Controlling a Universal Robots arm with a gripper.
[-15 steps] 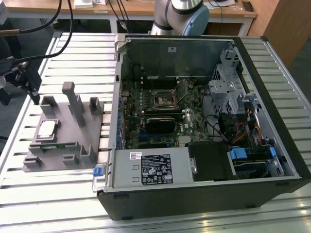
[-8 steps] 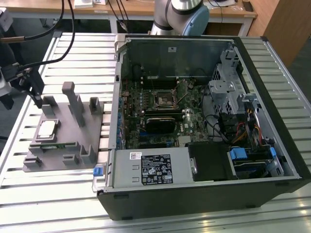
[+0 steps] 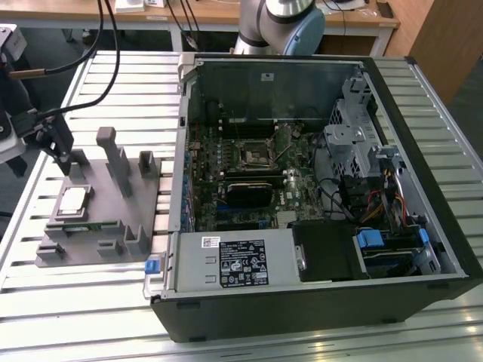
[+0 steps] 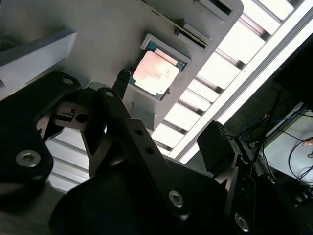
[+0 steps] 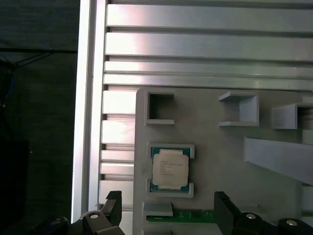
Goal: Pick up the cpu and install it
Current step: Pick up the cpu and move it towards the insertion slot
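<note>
- The pincer (image 3: 66, 157) hangs over the grey holder (image 3: 147, 215), its fingers (image 5: 113, 208) spread wide with nothing between them.
- The cpu (image 5: 169, 168) lies flat in a square pocket of the holder, silver top up and untouched.
- A green memory stick (image 5: 190, 215) lies just beside that pocket.
- An open computer case (image 3: 302, 309) stands on the slatted tabletop (image 3: 75, 302), to the exterior view's right of the holder.

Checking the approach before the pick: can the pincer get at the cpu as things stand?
Probably yes. The pincer is open above the grey holder, and the cpu lies flat in its recess, its top bare, with nothing between the two.
</note>
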